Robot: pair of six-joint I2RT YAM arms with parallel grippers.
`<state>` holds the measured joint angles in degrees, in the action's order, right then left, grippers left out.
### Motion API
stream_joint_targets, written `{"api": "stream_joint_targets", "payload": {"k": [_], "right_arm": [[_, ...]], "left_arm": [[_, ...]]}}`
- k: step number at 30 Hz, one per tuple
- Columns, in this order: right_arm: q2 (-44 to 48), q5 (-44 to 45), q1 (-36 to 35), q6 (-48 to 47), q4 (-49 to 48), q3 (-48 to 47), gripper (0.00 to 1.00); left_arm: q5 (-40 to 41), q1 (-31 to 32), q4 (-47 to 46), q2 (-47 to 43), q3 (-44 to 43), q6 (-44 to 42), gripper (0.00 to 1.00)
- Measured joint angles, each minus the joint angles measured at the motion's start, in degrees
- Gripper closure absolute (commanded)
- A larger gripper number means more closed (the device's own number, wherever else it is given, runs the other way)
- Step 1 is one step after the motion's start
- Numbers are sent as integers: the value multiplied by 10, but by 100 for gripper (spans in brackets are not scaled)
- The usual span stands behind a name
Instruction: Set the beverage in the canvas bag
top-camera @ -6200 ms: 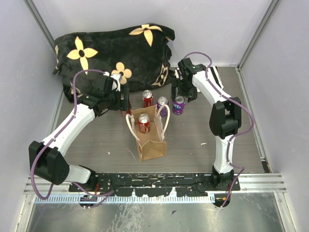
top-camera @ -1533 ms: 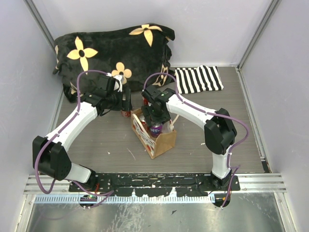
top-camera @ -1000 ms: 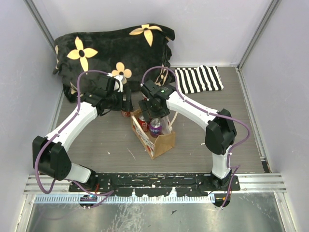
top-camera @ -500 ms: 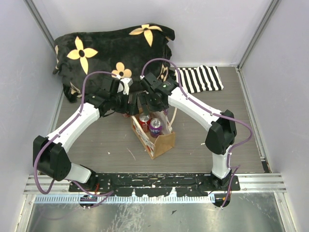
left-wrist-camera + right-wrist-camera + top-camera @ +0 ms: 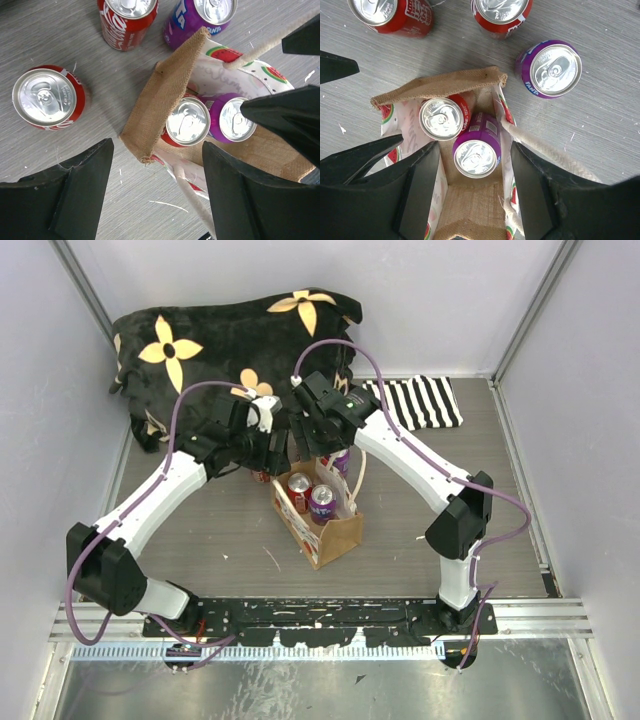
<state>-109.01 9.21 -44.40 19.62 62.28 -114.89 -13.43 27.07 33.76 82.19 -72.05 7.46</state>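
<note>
Two cans (image 5: 441, 118) sit in the canvas bag (image 5: 440, 85). Left end effector (image 5: 157, 150), right end effector (image 5: 475, 147): both released, empty. I judge cans rigid, slick, weighty; grip mid-wall.

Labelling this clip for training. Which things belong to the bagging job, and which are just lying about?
Job: canvas bag; bagged red can; bagged purple can; loose red cans and loose purple can standing outside it.
Lying about: flowered black blanket; striped cloth.

White arms (image 5: 150, 502), black joints (image 5: 458, 523) and fingers (image 5: 75, 190), purple cables (image 5: 175, 425).
</note>
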Motion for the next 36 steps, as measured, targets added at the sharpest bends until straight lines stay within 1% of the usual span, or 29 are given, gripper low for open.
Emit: {"api": "stream_joint_targets", "payload": {"k": [7, 14, 20, 25, 30, 36], "right_arm": [[0, -32, 3, -18, 20, -1, 39], [4, -59, -14, -26, 21, 40, 39], [4, -62, -28, -27, -7, 70, 32], [4, -75, -30, -24, -40, 98, 27], [3, -89, -30, -23, -79, 111, 24], [-17, -97, -35, -24, -97, 136, 22]], "left_arm": [[-7, 19, 9, -8, 9, -19, 23], [-12, 27, 17, -15, 51, -30, 23], [-6, 26, 28, -23, 83, -41, 23], [19, 23, 45, -33, 90, -42, 20], [37, -3, 45, -73, 89, -29, 19], [39, -12, 33, -128, 78, -15, 19]]}}
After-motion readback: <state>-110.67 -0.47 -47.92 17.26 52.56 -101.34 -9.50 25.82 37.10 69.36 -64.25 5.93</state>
